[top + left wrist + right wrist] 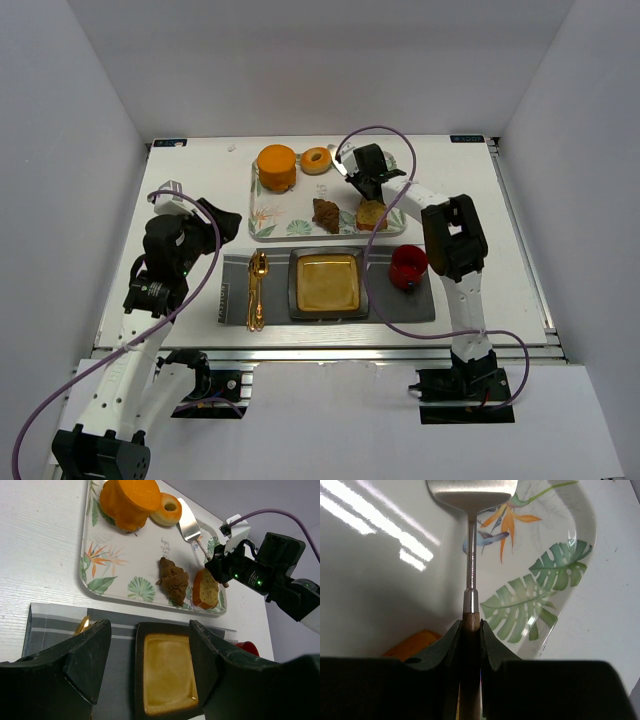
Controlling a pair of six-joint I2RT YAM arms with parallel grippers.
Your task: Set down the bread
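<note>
The bread (316, 160) is a small golden ring at the back of the leaf-print tray (262, 218), beside the orange cake. It also shows in the left wrist view (167, 509). My right gripper (357, 178) is shut on the wooden handle of a metal spatula (470, 492). The spatula blade (188, 525) lies just right of the bread, over the tray; contact cannot be told. My left gripper (149, 630) is open and empty, hovering above the left of the grey mat, its fingers framing the square plate (139, 680).
The tray also holds an orange cylinder cake (277, 166), a brown pastry (326, 214) and a loaf slice (372, 213). A dark square plate (294, 285) with a yellow centre sits on the grey mat (232, 295), with gold cutlery (257, 290) on its left and a red cup (408, 263) on its right.
</note>
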